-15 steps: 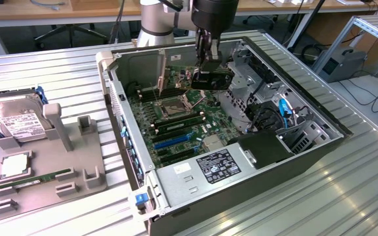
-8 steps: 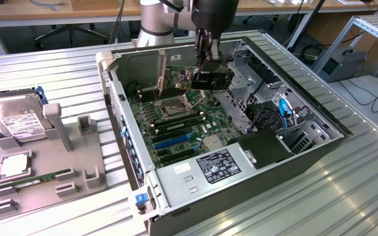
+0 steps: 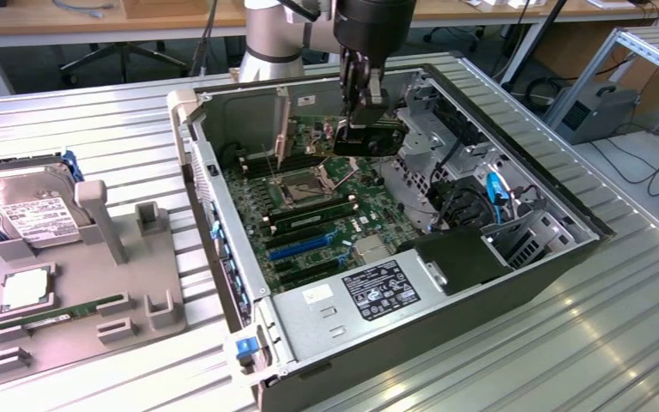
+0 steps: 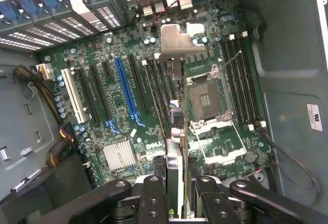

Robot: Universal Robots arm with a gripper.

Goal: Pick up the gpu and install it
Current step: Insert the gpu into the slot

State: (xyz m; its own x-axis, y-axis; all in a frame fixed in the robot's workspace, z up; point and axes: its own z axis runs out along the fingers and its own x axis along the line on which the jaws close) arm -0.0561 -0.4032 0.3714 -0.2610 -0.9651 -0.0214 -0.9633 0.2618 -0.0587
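My gripper [image 3: 364,116] hangs inside the open computer case [image 3: 209,172], above the motherboard [image 3: 306,215]. It is shut on the gpu [image 3: 329,137], a dark card held on edge with its silver bracket [image 3: 278,120] pointing toward the exterior view's left wall. In the wrist view the gpu [image 4: 174,131] runs edge-on from between the fingers [image 4: 154,193] out to its bracket [image 4: 171,39]. It hovers over the board between the CPU socket [image 4: 205,98] and the expansion slots. The long blue slot [image 4: 125,88] lies a little to one side of it.
A grey fixture [image 3: 78,343] at the exterior view's left carries a hard drive [image 3: 27,210], a CPU [image 3: 27,287] and a green RAM stick [image 3: 66,311]. Inside the case are the power supply [image 3: 364,296], drive cages and cables [image 3: 490,197]. RAM slots [image 4: 241,80] flank the socket.
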